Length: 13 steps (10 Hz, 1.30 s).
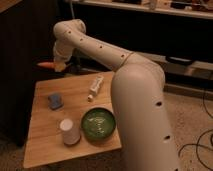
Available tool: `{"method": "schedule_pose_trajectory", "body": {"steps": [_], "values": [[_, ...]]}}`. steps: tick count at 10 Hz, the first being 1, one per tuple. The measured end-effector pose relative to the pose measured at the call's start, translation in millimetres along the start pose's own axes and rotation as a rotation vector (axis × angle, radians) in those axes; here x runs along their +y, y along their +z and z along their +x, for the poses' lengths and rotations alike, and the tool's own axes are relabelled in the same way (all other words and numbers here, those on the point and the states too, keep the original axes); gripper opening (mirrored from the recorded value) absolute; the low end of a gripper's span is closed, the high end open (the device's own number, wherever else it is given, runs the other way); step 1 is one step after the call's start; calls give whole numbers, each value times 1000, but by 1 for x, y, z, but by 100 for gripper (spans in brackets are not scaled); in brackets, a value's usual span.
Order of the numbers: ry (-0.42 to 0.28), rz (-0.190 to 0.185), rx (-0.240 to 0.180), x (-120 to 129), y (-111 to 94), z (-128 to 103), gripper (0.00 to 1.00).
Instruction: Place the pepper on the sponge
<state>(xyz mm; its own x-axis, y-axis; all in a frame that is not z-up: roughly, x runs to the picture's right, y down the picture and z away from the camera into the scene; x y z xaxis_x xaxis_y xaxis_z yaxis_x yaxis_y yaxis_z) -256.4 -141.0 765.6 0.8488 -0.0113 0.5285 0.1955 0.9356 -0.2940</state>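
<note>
Jutting from jaws clenched on it above the table's (pixel 44 136) far edge, slender orange pepper (pixel 46 65).

1 camera looks down past the arm (pixel 135 95) onto table (pixel 40 145) — jaws at far-left corner.

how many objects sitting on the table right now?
4: sponge left, cup front-left, green plate front-centre, white bottle at the back. Pepper isn't down; gripper holds it above the far-left corner. Arm may hide others.
</note>
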Motion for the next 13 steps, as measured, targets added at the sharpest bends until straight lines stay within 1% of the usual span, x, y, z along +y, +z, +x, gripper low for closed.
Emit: {"method": "schedule_pose_trajectory", "body": {"steps": [2,3,4,5,7,8,10,12,13], "values": [[-6,-6,-1,0,0,0,0],[-22,-19,-3,2,5,-3,0],[-49,-46,-9,8,19,-14,0],[-78,-76,-17,16,39,-27,0],[-109,-115,-20,26,64,-34,0],[-119,-131,-18,30,71,-36,0],[-125,-158,-10,38,84,-37,0],[-95,-188,-2,44,103,-25,0],[-81,-196,0,45,107,-21,0]]}}
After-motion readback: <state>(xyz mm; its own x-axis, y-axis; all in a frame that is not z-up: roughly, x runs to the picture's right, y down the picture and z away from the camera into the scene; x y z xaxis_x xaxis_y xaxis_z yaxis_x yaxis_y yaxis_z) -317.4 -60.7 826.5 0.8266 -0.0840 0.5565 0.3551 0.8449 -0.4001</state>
